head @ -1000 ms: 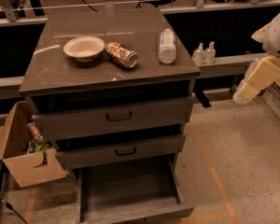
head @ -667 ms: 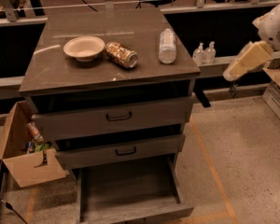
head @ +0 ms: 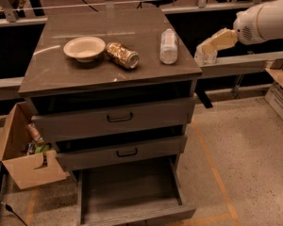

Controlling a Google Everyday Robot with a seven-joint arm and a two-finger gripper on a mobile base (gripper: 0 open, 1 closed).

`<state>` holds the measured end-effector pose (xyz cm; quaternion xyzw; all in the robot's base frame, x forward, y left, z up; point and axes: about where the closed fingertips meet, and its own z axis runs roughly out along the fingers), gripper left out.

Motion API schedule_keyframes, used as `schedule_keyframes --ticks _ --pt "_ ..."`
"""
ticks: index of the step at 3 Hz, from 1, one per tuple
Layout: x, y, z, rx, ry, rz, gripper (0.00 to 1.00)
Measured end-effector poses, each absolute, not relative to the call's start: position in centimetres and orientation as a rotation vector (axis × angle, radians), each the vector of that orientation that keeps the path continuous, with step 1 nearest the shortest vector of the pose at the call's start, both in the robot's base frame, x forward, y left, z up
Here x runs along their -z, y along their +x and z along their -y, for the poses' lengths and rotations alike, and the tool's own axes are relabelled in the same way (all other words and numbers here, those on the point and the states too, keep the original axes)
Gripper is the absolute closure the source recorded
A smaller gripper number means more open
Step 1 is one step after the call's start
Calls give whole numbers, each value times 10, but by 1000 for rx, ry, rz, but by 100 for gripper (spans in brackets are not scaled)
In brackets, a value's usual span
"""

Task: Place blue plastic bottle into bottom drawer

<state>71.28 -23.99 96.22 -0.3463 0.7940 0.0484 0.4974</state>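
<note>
A smooth grey-brown finish covers the bench (head: 132, 29) that fills the middle of your one camera view, seen from the front and from above. On its top, toward the right rear, the bottle (head: 169, 46) lies on its side with its long axis running front to back. Left of it and apart from it lies a gold can (head: 122, 55), also on its side and set at an angle. Just beside the can's left end a pale bowl (head: 84, 47) sits upright. Below the top you have three drawers. The top drawer (head: 146, 114) and the middle drawer (head: 155, 147) each carry a black handle and show a dark gap above their fronts. The bottom drawer (head: 127, 187) is pulled far out, its flat floor open to the camera. The bottle is on the bench, not in that drawer. Your gripper (head: 205, 47) hangs just off the bench's right edge, well above the height of the top, near the bottle but not touching it. You cannot tell whether it is open or closed. Its tan body leads up and to the right into the white arm (head: 266, 18). Below the gripper a grey ledge (head: 247, 60) runs off to the right behind the bench. A cardboard box (head: 30, 173) with clutter inside stands on the floor at the bench's left.
</note>
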Motion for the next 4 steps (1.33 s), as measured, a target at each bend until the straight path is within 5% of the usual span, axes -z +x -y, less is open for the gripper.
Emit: schedule_keyframes --ticks 4 --pt "-940 747 190 -163 -630 -1959 0"
